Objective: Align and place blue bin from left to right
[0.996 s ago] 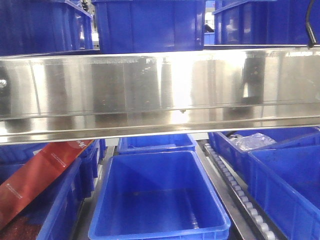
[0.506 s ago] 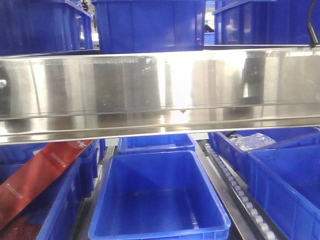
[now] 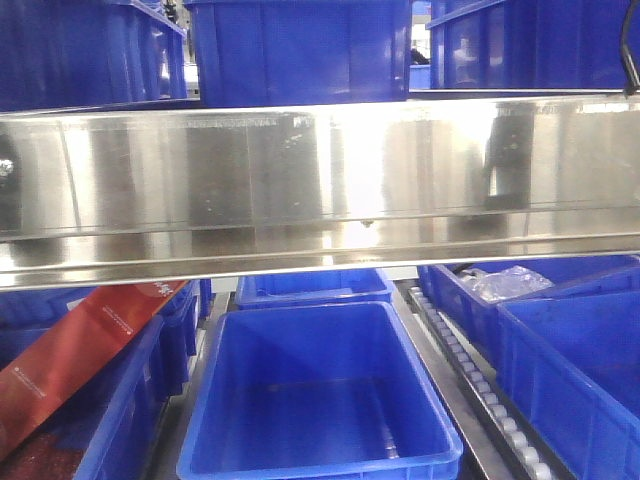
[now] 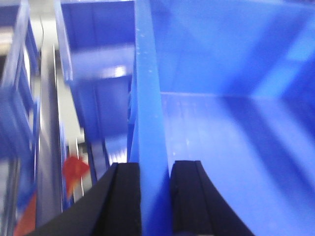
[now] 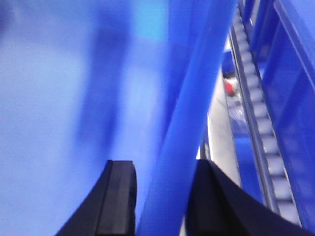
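Blue bin (image 3: 318, 395) sits low and centre in the front view, an open rectangular plastic crate with smooth glossy inner walls, a thick rolled rim and a bare floor that catches a dull shine. It rests on a lower shelf level, under a broad stainless steel shelf edge (image 3: 320, 180) that runs across the whole view, brushed and mirror-bright with a white glare in the middle. Darker blue bins (image 3: 300, 50) stand in a row on top of that shelf. Left of the bin a red packet (image 3: 85, 350) leans tilted across another bin. To the right a strip of small white rollers (image 3: 480, 385) runs near to far, with more blue bins beyond it, one holding crumpled clear plastic (image 3: 505, 283). Neither arm shows in this view.

From the left wrist, the left gripper (image 4: 154, 196) has its two black, matte, slightly curved fingers set on either side of another blue bin's left wall (image 4: 147, 113), clamped across the rim. The picture is blurred; a steel rail and a red smear lie to the left.

From the right wrist, the right gripper (image 5: 165, 196) likewise straddles that other bin's right rim (image 5: 197, 103), one black finger inside, one outside, closed on it. The roller strip (image 5: 261, 137) runs just beside it.
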`<action>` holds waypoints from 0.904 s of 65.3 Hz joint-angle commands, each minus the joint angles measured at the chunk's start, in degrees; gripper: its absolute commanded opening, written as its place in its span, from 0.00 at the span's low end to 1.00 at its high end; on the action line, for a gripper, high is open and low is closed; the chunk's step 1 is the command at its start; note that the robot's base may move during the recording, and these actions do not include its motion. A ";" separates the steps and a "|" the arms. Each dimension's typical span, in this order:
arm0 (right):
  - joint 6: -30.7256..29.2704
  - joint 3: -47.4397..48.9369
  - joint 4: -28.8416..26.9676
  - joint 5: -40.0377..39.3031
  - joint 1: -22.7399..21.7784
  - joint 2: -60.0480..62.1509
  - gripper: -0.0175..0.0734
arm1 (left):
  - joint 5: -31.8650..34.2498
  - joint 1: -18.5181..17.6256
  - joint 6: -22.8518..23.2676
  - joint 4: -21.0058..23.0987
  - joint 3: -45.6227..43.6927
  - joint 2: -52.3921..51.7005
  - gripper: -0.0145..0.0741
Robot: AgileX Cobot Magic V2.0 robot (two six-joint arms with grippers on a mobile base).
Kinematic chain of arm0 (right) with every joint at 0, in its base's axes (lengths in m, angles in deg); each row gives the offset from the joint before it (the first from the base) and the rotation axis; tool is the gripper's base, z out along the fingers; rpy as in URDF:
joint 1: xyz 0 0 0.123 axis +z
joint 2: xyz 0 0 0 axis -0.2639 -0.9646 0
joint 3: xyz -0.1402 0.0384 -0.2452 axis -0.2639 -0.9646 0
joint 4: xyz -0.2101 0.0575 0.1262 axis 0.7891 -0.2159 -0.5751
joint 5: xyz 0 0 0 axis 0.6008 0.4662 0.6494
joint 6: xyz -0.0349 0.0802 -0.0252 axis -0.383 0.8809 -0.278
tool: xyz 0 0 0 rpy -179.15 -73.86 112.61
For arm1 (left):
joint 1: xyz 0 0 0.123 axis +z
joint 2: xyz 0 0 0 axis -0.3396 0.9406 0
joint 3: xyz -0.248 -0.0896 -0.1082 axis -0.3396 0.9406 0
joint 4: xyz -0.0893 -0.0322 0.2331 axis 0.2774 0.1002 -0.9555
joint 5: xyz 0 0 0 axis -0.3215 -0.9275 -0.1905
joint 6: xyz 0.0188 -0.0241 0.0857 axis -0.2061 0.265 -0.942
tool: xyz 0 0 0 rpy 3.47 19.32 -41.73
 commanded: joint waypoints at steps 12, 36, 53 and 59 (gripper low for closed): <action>-1.27 1.20 0.14 -10.02 -0.39 -3.34 0.12 | -1.28 -0.65 -0.46 2.84 -1.00 1.92 0.04; -1.60 1.20 0.14 -11.89 -0.39 -9.77 0.13 | -3.23 -0.65 -0.46 1.86 -0.87 5.15 0.06; -2.14 1.20 0.30 -11.08 -1.14 -9.40 0.79 | -4.14 -0.65 -0.46 1.38 -1.00 5.70 0.62; -2.14 1.93 0.30 -9.08 -1.52 -9.34 0.82 | -3.87 -0.65 -0.46 -0.03 -1.12 5.70 0.88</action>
